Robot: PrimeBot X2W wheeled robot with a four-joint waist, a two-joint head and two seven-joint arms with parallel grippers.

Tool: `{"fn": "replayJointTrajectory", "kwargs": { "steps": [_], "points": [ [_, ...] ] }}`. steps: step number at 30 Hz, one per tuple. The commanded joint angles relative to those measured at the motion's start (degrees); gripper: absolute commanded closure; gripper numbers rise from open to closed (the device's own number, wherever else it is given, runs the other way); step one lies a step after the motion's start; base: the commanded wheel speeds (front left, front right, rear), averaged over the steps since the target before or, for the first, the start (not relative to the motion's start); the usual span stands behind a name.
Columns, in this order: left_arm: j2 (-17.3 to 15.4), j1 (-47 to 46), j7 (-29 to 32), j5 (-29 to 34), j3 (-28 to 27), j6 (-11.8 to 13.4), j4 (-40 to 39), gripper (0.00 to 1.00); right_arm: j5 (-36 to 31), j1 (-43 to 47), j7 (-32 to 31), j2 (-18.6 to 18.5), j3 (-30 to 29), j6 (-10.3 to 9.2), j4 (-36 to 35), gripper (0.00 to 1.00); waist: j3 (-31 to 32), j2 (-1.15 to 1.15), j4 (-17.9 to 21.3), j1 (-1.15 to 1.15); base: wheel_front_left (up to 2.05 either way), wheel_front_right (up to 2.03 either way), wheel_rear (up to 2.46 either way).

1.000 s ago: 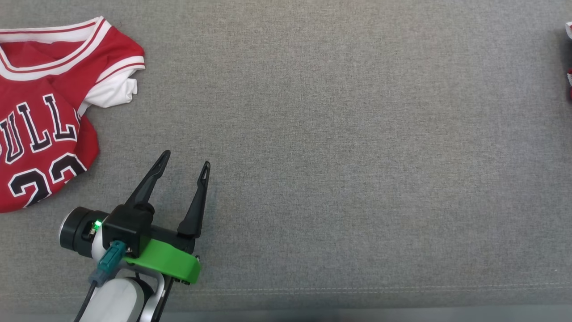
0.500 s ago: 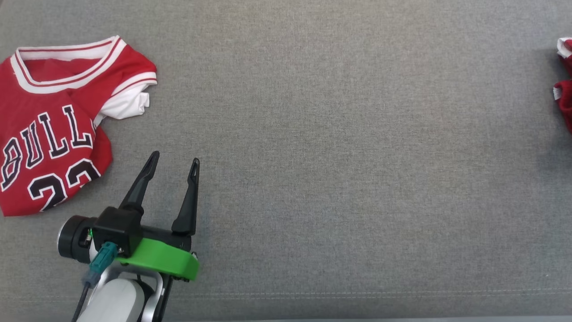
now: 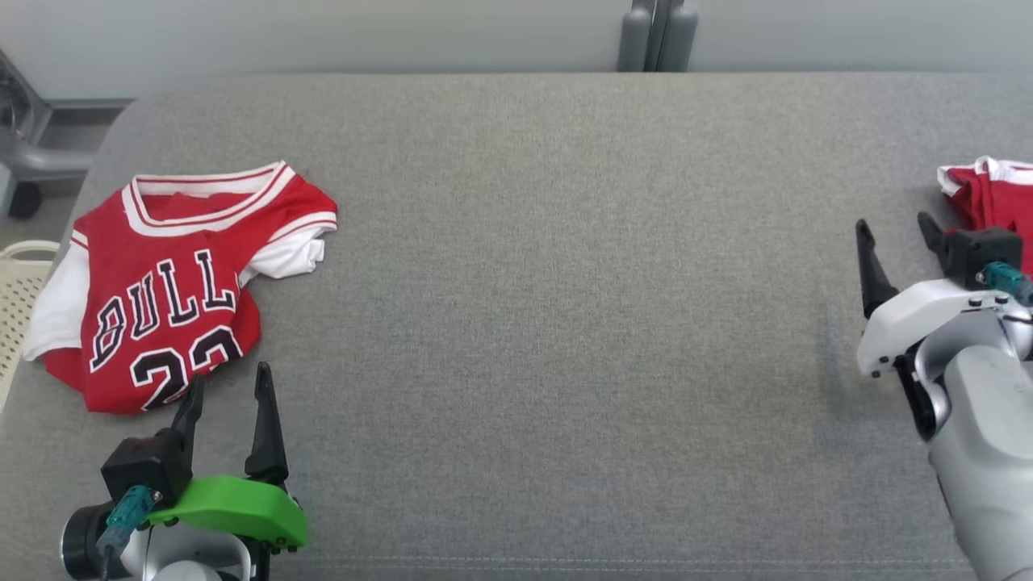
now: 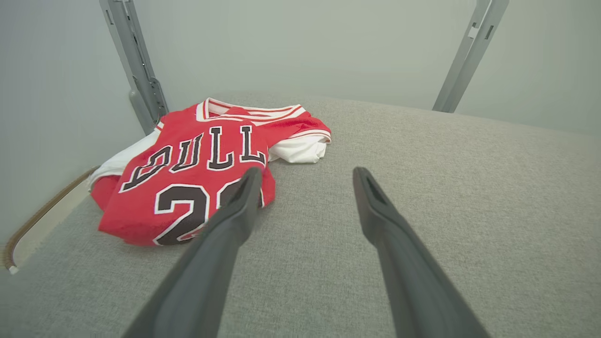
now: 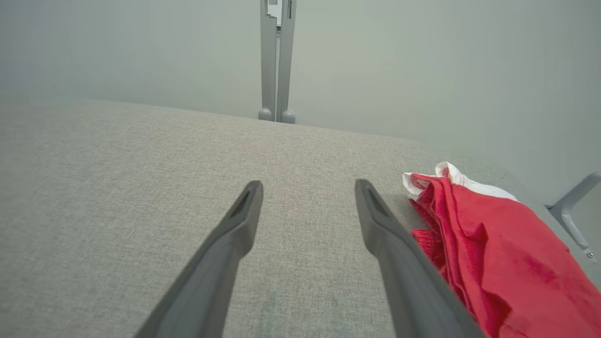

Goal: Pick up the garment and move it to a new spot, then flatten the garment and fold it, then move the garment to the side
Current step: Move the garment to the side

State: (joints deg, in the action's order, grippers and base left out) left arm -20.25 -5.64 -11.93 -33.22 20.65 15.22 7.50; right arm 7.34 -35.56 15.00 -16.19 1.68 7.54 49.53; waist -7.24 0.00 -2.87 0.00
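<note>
Hovering just beside jersey [image 3: 173, 290] at counter's [image 3: 565, 282] left end, left gripper [image 3: 228, 377] released, empty. Right gripper [image 3: 894, 222] likewise spread, beside second red garment [image 3: 989, 194] at right edge.

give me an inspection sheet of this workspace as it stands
surface: grey fabric tabletop, smooth
job's things: red jersey rumpled at the left side; second red garment folded at the right edge
clutter: nothing seen
grippers: left gripper open near the jersey's hem, holding nothing; right gripper open beside the folded garment, holding nothing
cables: left wrist plug and right wrist plug, both teal
surroundings: pale wall, grey post behind the table, cream basket off the left edge
</note>
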Motion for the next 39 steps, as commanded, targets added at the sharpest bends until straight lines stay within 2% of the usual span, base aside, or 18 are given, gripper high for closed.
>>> {"fn": "replayJointTrajectory", "kwargs": {
  "steps": [1, 4, 8, 16, 25, 28, 34, 39],
  "points": [
    [0.1, 1.4, -0.1, -0.6, -0.3, 0.5, 0.2, 0.00, 0.7, 2.2, 0.2, 1.2, 0.2, -0.10, -1.1, 0.00, 5.6, 0.00, -0.9, 0.00, 0.00, 0.00, 0.00],
    [-0.7, 2.7, 0.2, -1.1, -0.9, 0.7, 0.8, 0.00, 1.4, 5.2, 0.2, 2.8, 0.5, -0.10, -4.3, 0.00, 8.2, 0.00, -1.0, 0.00, 0.00, 0.00, 0.00],
    [-1.2, 3.3, -0.5, -1.2, -0.8, -0.3, 0.9, 0.00, 2.9, 9.4, -0.2, 4.9, -1.4, -0.10, -8.8, 0.00, 10.1, 0.00, -1.3, 0.00, 0.00, 0.00, 0.00],
    [-1.5, 4.0, -2.3, -1.7, -0.7, -4.7, 1.8, 0.00, 4.4, 18.7, -3.6, 8.8, -2.9, -0.09, -19.8, 0.00, 12.2, 0.00, -1.2, 0.00, 0.00, 0.00, 0.00],
    [-2.4, 4.7, -3.0, 0.0, -0.3, -7.5, 4.1, 0.00, 4.5, 27.5, -5.9, 11.6, -2.2, -0.09, -29.1, 0.00, 13.1, 0.00, -0.7, 0.00, 0.00, 0.00, 0.00],
    [-2.9, 5.1, -2.4, 0.1, 0.5, -8.1, 5.3, 0.00, 4.2, 30.3, -7.1, 12.5, -1.4, -0.09, -31.8, 0.00, 13.2, 0.00, -0.4, 0.00, 0.00, 0.00, 0.00],
    [-2.7, 5.4, -2.3, -0.2, 0.3, -7.1, 6.1, 0.00, 3.4, 34.7, -10.9, 13.2, -1.5, -0.09, -35.3, 0.00, 13.3, 0.00, 0.2, 0.00, 0.00, 0.00, 0.00],
    [-2.1, 6.8, -2.8, -1.2, -1.3, -6.4, 6.3, 0.00, 5.2, 36.5, -12.5, 13.3, -0.7, -0.09, -36.0, 0.00, 13.5, 0.00, 0.6, 0.00, 0.00, 0.00, 0.00]
  ]
}}
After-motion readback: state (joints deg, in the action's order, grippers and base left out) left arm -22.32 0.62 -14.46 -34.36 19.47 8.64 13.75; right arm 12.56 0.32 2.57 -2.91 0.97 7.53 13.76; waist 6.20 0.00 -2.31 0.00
